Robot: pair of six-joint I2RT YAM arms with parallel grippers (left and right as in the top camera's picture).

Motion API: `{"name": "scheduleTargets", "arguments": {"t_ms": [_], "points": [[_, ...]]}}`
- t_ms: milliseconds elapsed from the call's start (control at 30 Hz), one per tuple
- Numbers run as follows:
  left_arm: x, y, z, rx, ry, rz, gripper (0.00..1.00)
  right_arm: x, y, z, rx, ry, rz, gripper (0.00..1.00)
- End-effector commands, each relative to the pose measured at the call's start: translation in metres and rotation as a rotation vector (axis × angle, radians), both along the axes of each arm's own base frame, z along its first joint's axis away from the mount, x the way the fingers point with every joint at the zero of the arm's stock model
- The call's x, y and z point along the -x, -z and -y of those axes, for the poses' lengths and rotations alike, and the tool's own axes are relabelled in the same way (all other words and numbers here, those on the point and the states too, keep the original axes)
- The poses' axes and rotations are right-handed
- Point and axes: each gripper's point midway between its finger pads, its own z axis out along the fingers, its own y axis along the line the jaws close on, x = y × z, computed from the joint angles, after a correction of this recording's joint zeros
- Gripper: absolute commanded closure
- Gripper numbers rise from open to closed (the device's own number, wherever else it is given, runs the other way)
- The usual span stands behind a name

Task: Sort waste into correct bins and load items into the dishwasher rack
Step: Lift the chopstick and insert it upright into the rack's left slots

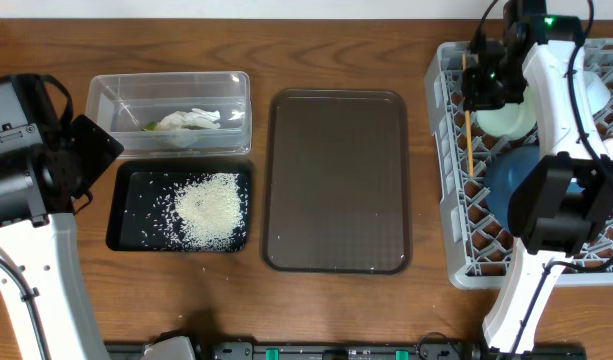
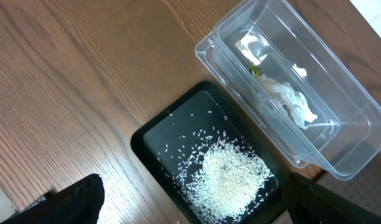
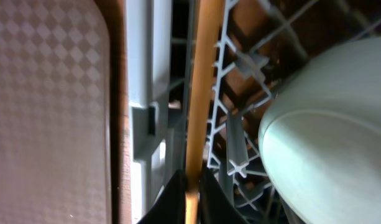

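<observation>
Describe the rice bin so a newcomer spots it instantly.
Find the brown serving tray mid-table; two like-sized containers sit on its left-arm side. The rice bin is the shallow black tray, below the clear tub in the overhead view. It alone is opaque black with a heap of white rice; the tub holds crumpled tissue.

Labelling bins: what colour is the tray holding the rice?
Black. The tray shows best in the left wrist view.

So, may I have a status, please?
Left gripper open near black rice tray. Right gripper shut on slim orange-brown stick inside grey lattice rack, pale green bowl alongside.
</observation>
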Motion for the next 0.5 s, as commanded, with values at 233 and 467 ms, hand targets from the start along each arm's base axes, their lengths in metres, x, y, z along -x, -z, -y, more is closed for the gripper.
{"name": "scheduleTargets", "arguments": {"t_ms": [233, 467], "points": [[0.002, -0.003, -0.002, -0.005, -0.007, 0.004, 0.07, 0.015, -0.016, 0.000, -0.002, 0.073, -0.031, 0.70], [0.002, -0.003, -0.002, -0.006, -0.008, 0.004, 0.07, 0.042, -0.082, -0.013, -0.055, 0.087, 0.043, 0.64]]}}
